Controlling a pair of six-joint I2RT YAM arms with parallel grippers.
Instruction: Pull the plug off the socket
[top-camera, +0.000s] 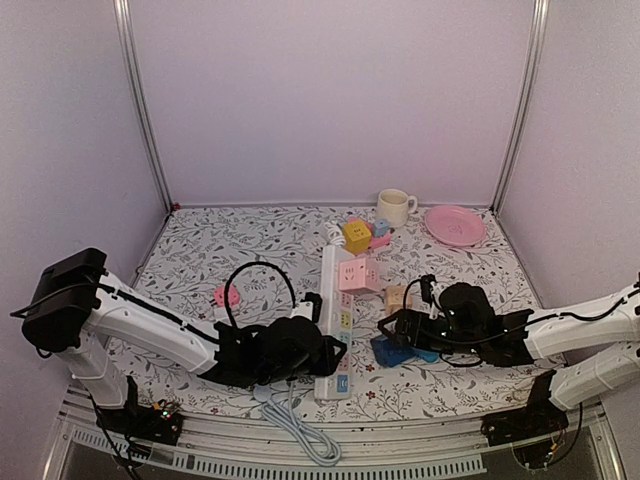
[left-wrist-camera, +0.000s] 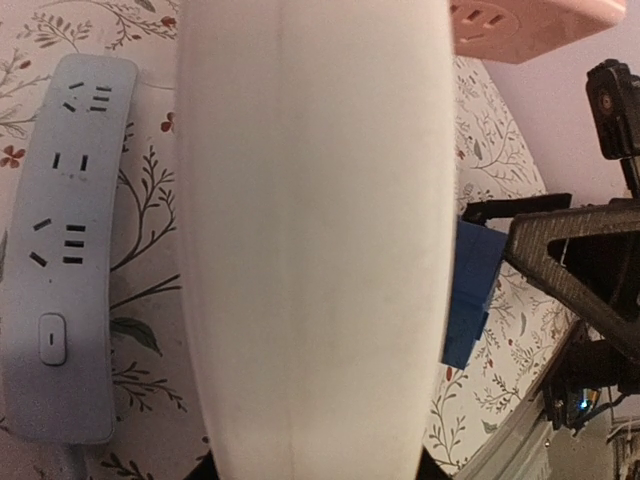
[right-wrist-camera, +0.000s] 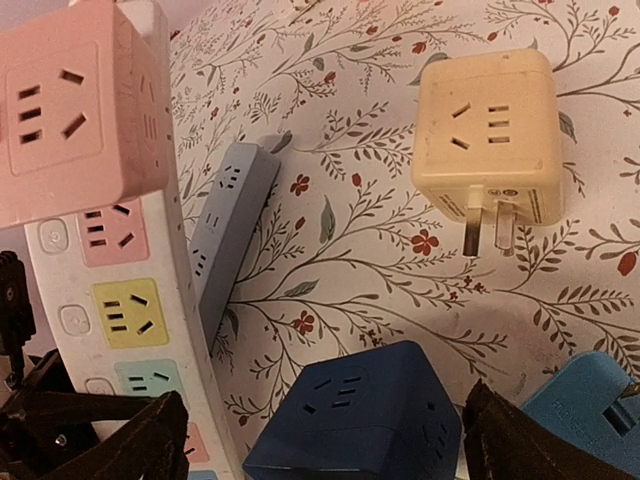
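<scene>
Top, left-wrist and right-wrist views of a table (top-camera: 200, 240) covered with a floral cloth.

(a) Left gripper (top-camera: 328, 352), lower centre of the top view: clamped narrowly on the lower part of the white power strip (top-camera: 333, 300). In the left-wrist view the strip's white side fills the middle of the frame, with dark finger edges against both of its flanks at the bottom.

(b) Right gripper (right-wrist-camera: 322, 425), lower right of centre in the top view: jaws spread wide and pinching nothing. Its fingers (right-wrist-camera: 140, 445) occupy the two bottom corners of the right-wrist view.

(c) Power strip: runs up the centre of the top view, with pastel sockets along its face. A grey-blue strip (right-wrist-camera: 228, 230) lies just beside it.

(d) Pink plate (top-camera: 454, 225) and mug (top-camera: 395, 207): upper right of the cloth.

(e) Pink cube plug (top-camera: 358, 274): seated on the upper end of the power strip.

(f) Dark blue cube plug (right-wrist-camera: 370, 400): off the strip, on the cloth just right of it, between the spread right fingers. Contact with them cannot be determined.

(g) Beige cube plug (right-wrist-camera: 490, 135): on its side with its prongs exposed, upper right of the right-wrist view.

(h) Light blue cube (right-wrist-camera: 590, 410): bottom right corner, beside the dark blue one.
</scene>
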